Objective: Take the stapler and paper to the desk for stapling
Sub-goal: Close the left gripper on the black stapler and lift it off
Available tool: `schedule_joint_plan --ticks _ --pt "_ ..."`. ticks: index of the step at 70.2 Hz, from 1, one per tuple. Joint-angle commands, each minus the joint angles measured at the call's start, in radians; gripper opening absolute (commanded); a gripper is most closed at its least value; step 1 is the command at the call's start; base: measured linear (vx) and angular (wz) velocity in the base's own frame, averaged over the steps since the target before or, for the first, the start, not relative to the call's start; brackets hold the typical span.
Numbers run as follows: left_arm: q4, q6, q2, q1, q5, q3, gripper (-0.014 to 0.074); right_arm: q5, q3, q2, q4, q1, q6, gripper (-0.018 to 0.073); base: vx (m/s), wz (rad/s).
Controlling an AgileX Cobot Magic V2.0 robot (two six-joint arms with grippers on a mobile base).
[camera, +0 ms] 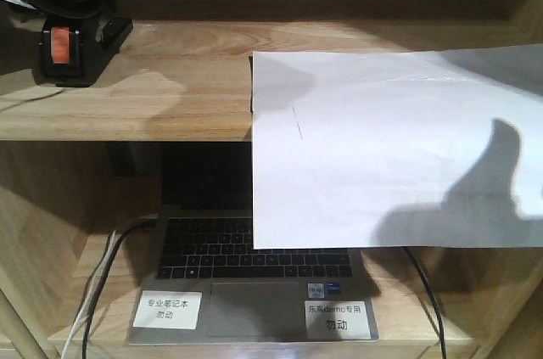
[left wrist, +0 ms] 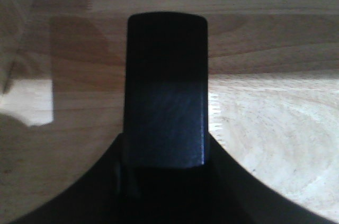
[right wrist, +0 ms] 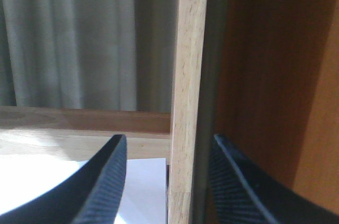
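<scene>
stapler (left wrist: 164, 75) fills the middle of the left wrist view. the left gripper (left wrist: 164, 152) looks clamped on it: the dark finger arcs press against both of its long flanks with no gap showing. it is a grip across the narrow body, probably so the stapler cannot twist. in the front view it sits at the far left, under the arm, with its orange rear end turned to the camera. it is low on the upper shelf, which is how i read the wide wood-grain top with its darker back rail. whether it rests there or hangs just above, i cannot tell.

the right gripper (right wrist: 168, 139) is about half open and holds nothing. the edge of a wooden upright (right wrist: 185, 75) stands in the gap between its fingers, which may be touching it or not. a grey curtain (right wrist: 69, 38) hangs behind.

just below the right gripper's left finger lies a corner of the paper (camera: 382, 147). in the front view the sheet is well apart from the stapler, on the right. its upper part lies over the shelf and its lower part covers the front edge and half the screen of a laptop (camera: 254, 283) in the compartment beneath. i cannot tell whether it droops or is propped. a broad shadow (camera: 484, 198) falls on its right side.

the overhang leaves a free edge to pinch, so the open claw seems placed for that. the sheet is thin and will likely slide or buckle if taken carelessly.
</scene>
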Motion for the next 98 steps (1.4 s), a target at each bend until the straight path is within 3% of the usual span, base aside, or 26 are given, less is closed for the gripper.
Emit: schedule_joint_plan --ticks 1,21,45,55,68,84,98 --pt "0.011 0.006 -0.043 0.006 -0.079 -0.028 -0.0008 -0.069 -0.027 0.012 -0.003 -0.006 -0.002 0.0343 0.0 0.0" --pt "-0.071 0.109 -0.141 0.006 -0.201 -0.008 -0.0008 -0.069 -0.027 0.012 -0.003 -0.006 -0.002 0.0343 0.0 0.0" --pt "-0.246 0.316 -0.458 0.005 -0.509 0.409 -0.0008 -0.069 -0.027 0.012 -0.003 -0.006 -0.002 0.0343 0.0 0.0" --pt "-0.355 0.496 -0.623 0.005 -0.61 0.614 -0.0008 -0.069 -0.027 0.012 -0.003 -0.006 -0.002 0.0343 0.0 0.0" --pt "-0.477 0.679 -0.813 0.005 -0.644 0.806 -0.0008 -0.069 -0.027 0.012 -0.003 -0.006 -0.002 0.0343 0.0 0.0" --pt "-0.557 0.704 -1.044 0.005 -0.644 0.979 -0.0008 -0.069 -0.027 0.012 -0.003 -0.006 -0.006 0.0343 0.0 0.0" --pt "-0.558 0.704 -1.224 0.005 -0.641 1.096 -0.0008 -0.069 -0.027 0.012 -0.003 -0.006 -0.006 0.0343 0.0 0.0"
